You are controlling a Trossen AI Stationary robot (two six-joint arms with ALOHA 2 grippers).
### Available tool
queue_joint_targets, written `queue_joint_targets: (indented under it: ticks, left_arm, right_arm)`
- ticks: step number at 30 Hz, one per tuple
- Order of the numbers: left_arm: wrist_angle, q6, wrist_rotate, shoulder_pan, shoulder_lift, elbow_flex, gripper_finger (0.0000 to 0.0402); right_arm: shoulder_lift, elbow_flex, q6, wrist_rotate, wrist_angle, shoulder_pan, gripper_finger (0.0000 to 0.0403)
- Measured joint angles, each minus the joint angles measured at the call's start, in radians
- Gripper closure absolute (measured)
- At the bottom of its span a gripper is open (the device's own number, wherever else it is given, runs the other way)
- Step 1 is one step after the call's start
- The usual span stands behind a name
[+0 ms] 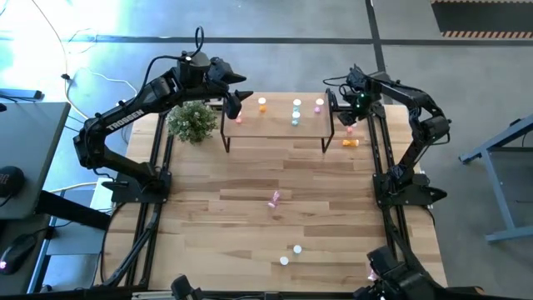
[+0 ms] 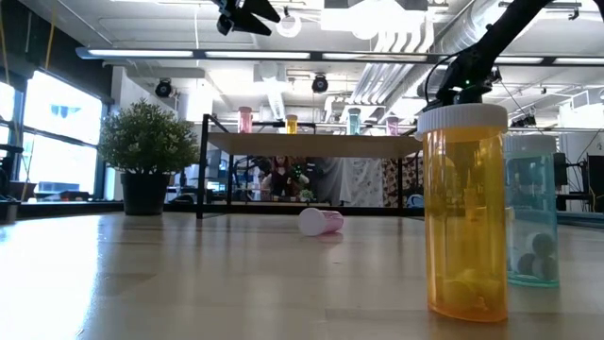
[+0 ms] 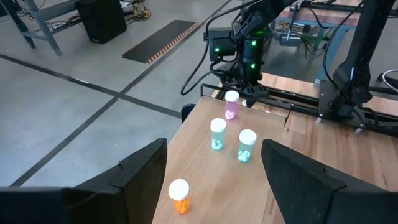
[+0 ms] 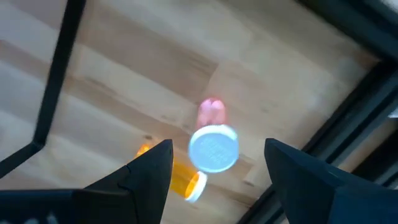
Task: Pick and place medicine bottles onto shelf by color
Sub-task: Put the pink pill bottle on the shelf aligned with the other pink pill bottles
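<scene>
The right claw (image 4: pixel 217 171) stands part open and empty, directly above a pink bottle (image 4: pixel 212 134) standing on the table at the shelf's right end, upper right of the high view. The left claw (image 3: pixel 214 171) is also part open and empty, over the shelf's left end.

Hazard, judged: an orange bottle (image 4: pixel 180 177) lies on its side just beside the pink one. A descending finger could strike it and roll it away, or tip the pink bottle.

The shelf (image 1: pixel 275 127), upper centre of the high view, carries upright bottles; a careless placement could topple them. Other bottles remain near the table's centre and bottom edge.
</scene>
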Motion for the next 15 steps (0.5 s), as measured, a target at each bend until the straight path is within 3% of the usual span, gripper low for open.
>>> queue_joint_targets:
  ticks: [15]
  left_arm:
    - [0.001,-0.003,0.000,0.000,0.000,0.000,0.0149]
  right_arm:
    - [0.032,0.000,0.041,0.018,0.009,0.010,0.0208]
